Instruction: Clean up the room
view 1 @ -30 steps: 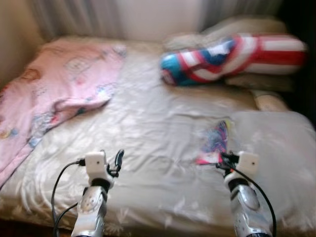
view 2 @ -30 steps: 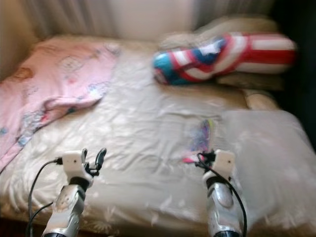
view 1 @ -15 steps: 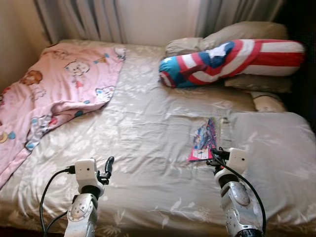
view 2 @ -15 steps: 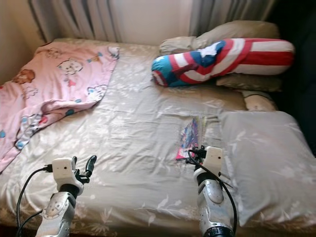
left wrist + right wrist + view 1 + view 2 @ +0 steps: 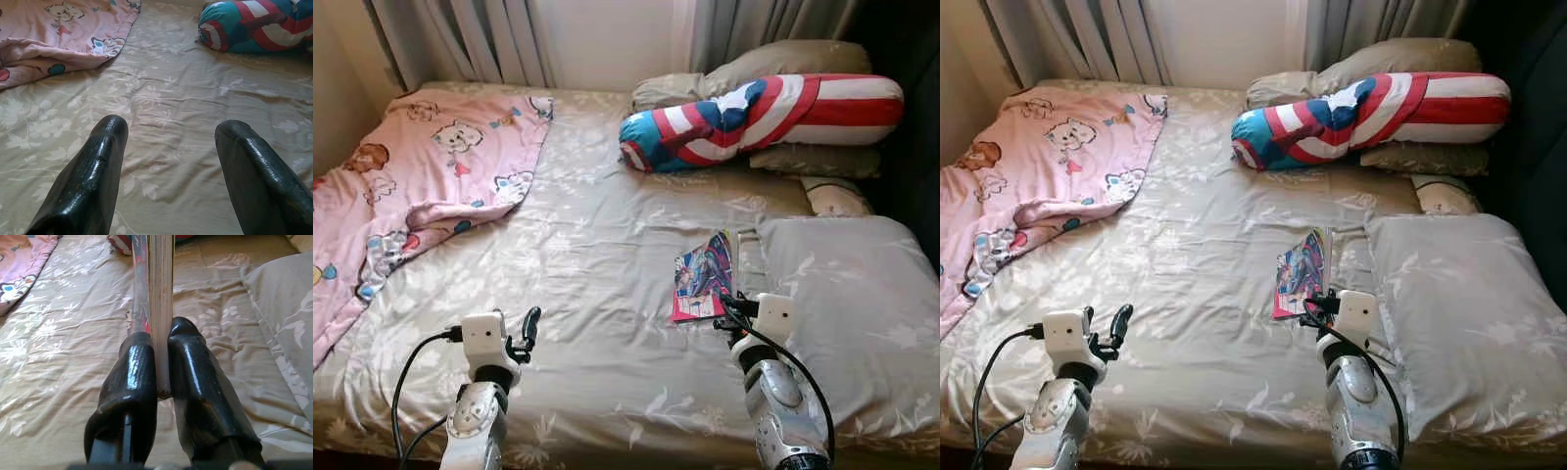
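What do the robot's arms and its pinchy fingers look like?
Both arms are shiny silver metal tubes. Each ends in a white boxy block, and a thin black cable loops out from it. The left gripper and the right gripper each have two long, glossy black fingers with rounded tips, thick like fat thumbs.

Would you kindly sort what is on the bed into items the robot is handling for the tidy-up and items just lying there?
In hand:
- comic book, clamped edge-on in the right hand
- left hand, open, holding nothing

Lying about:
- pink blanket
- striped bolster
- grey pillow
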